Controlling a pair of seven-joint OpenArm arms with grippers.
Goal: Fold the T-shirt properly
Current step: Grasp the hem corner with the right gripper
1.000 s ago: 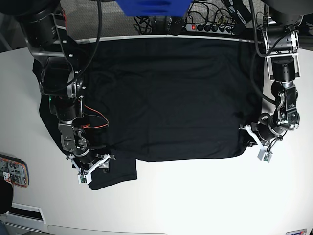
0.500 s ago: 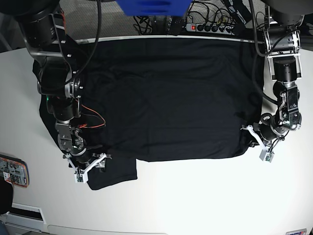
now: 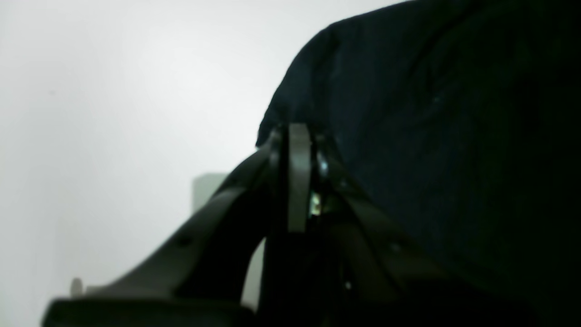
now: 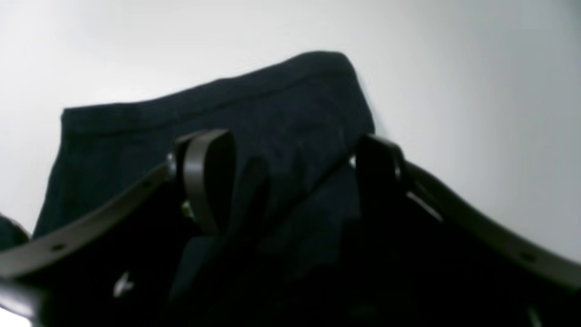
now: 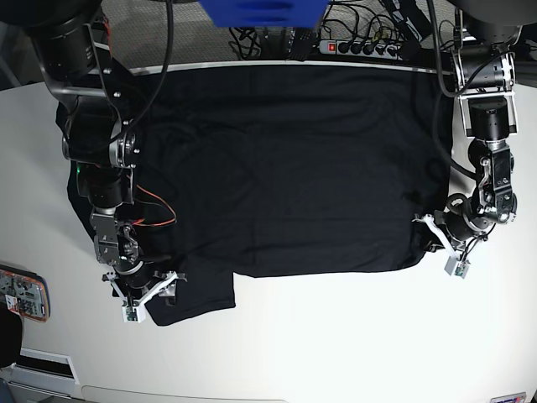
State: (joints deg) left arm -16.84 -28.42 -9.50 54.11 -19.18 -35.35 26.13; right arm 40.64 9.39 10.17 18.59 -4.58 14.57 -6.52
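The black T-shirt (image 5: 285,168) lies spread flat on the white table (image 5: 336,336), with one sleeve (image 5: 197,294) sticking out at the front left. My right gripper (image 5: 149,298) is open over that sleeve. In the right wrist view its jaws (image 4: 290,168) stand apart with a fold of the sleeve cloth (image 4: 281,104) between them. My left gripper (image 5: 436,245) is at the shirt's front right corner. In the left wrist view its jaws (image 3: 297,136) are pressed together at the edge of the cloth (image 3: 431,136), apparently pinching it.
A power strip (image 5: 361,46) and cables lie beyond the table's far edge, next to a blue object (image 5: 260,10). A small coloured object (image 5: 21,294) sits at the table's left edge. Both arms stand over the shirt's sides.
My right gripper has moved a little left across the sleeve. My left gripper has stayed at the front right corner.
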